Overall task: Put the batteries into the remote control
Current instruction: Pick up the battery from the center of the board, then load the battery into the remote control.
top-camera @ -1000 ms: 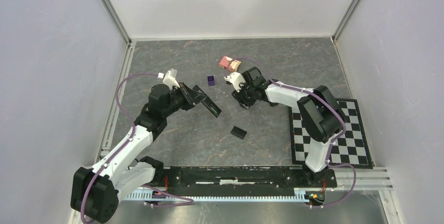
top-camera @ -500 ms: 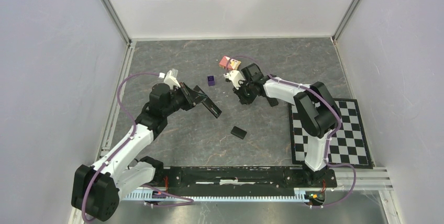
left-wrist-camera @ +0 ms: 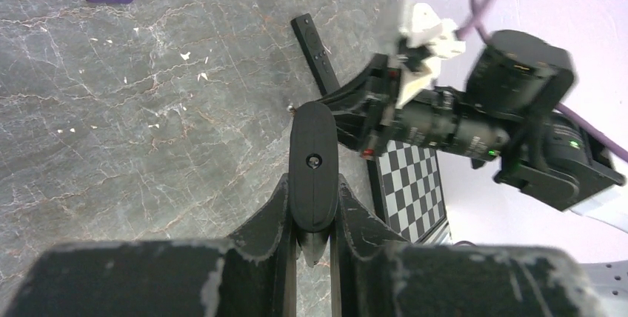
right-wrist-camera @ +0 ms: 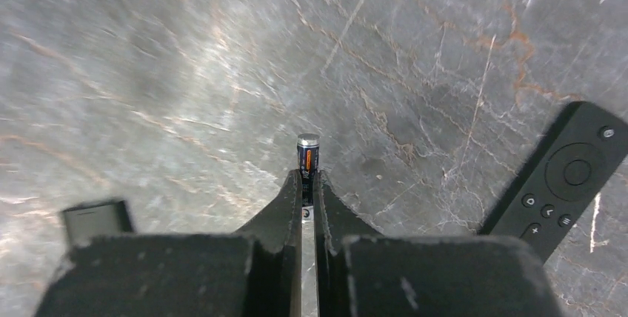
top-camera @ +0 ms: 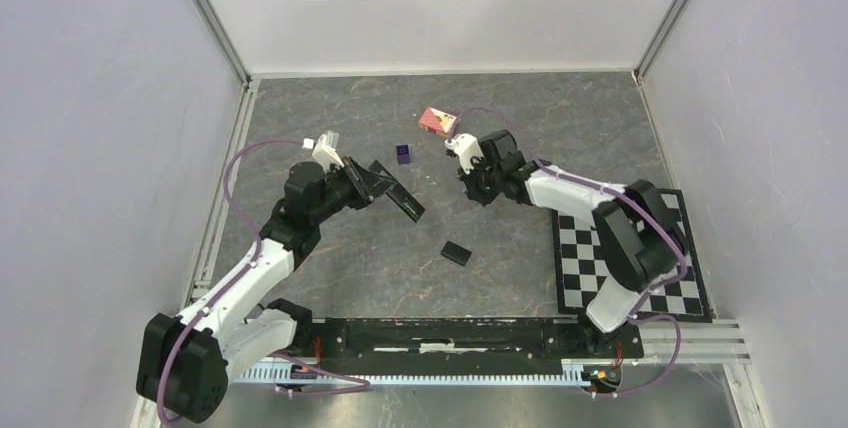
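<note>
Left gripper (left-wrist-camera: 313,185): clenched on the remote control (top-camera: 406,204). The black body is pinched between both fingers, and a rounded end is seen sticking out past the fingertips in the left wrist view.
Remote control: held over the left-centre of the table (top-camera: 330,113). In the top view its free end is pointed between 4 and 5 o'clock. It is placed at 9 o'clock of the right gripper, with a gap left between them. In the right wrist view another remote, lying on the table, is shown at 3 o'clock of the battery.
Right gripper (right-wrist-camera: 306,180): closed tight on a battery (right-wrist-camera: 308,152), which is nipped by its lower part between the two fingertips.
Battery: a dark cylinder with a silver cap, held in line with the fingers with the cap end outward. Whether the table is touched cannot be told.
Small black rectangular piece (top-camera: 456,253): laid flat on the table at 6 o'clock of the right gripper, apart from both grippers.
Purple cube (top-camera: 403,155): set on the table at 12 o'clock of the remote control, near it but apart.
Red-and-white box (top-camera: 437,121): found at 11 o'clock of the right gripper, near it.
Checkerboard mat (top-camera: 690,288): spread at the table's right edge, at 4 o'clock of the right gripper, partly covered by the right arm.
</note>
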